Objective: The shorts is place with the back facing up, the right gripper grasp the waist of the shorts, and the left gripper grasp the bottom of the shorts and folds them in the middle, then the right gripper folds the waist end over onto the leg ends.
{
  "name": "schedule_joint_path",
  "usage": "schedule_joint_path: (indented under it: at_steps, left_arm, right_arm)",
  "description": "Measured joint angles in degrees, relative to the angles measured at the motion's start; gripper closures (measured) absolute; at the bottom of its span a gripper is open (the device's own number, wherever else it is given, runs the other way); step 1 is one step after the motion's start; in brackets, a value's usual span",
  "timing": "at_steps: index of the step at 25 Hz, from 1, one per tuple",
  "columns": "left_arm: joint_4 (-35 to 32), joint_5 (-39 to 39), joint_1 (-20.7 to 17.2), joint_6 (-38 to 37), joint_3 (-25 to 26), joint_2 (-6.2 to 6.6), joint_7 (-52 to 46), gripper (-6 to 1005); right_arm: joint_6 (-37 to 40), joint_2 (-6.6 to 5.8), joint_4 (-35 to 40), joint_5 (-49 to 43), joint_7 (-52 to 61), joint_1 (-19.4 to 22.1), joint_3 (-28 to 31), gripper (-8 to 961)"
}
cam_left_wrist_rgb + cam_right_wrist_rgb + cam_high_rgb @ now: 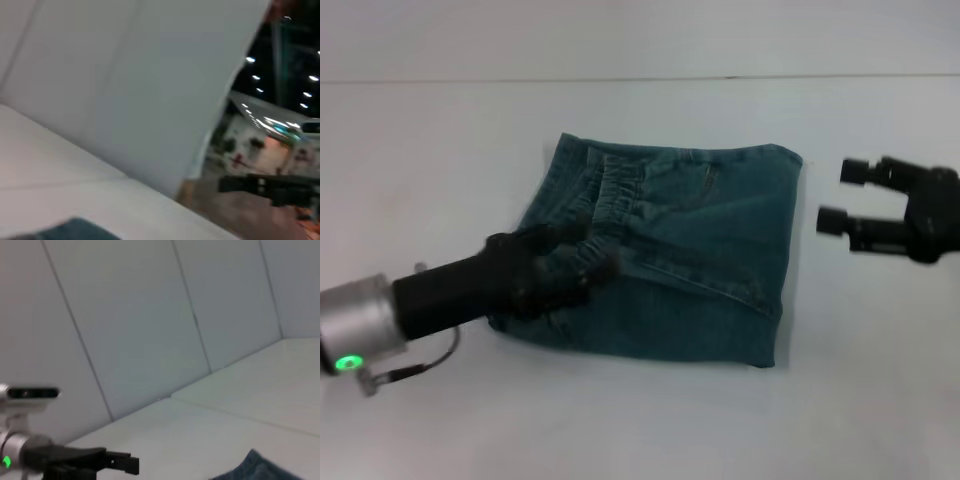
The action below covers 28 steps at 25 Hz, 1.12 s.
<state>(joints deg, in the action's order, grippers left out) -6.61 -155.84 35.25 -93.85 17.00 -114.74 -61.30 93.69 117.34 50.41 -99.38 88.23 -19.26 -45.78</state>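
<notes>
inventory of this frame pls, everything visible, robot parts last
shorts: 1, faded blue-green denim, folded into a compact stack at the middle of the table
waist of the shorts: 1, puckered elastic band, on top of the fold, toward the robot's left
table: 1, white, under everything
wall panels: pale grey, behind the table
left gripper: 1, black with a silver cylinder and a green light, over the left edge of the shorts near the waistband
right gripper: 1, black, fingers apart, empty, off the right edge of the shorts, not touching them
</notes>
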Motion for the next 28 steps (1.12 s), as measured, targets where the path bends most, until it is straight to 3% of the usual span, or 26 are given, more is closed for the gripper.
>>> schedule_joint_path:
  at_steps: [4,7,8,11,28]
  left_arm:
    - [-18.7,0.9,0.9,-13.0,-1.8,-5.31,-4.6,282]
    - [-30.5,1.6,0.9,-15.8,-3.6,-8.93,-7.8,186]
    - [-32.7,1.6,0.9,-15.6,-4.6,-9.47,-8.6,158]
    - [-32.2,1.7,0.9,-14.4,-5.8,-9.29,-9.5,73]
    - [-30.1,1.8,0.6,-11.6,-9.6,-9.54,-11.5,73]
  right_arm:
    - [1.3,1.35,0.5,-1.8,-1.2,1.3,0.2,13]
    - [1.0,2.23,0.3,-3.3,-1.4,1.3,0.0,13]
    - [0.7,2.23,0.1,-3.8,-1.3,1.0,-0.1,13]
    - [-0.9,2.38,-0.2,-6.5,-0.8,0.2,-0.6,13]
    - [-4.4,2.76,4.6,-8.1,5.9,0.6,-5.1,13]
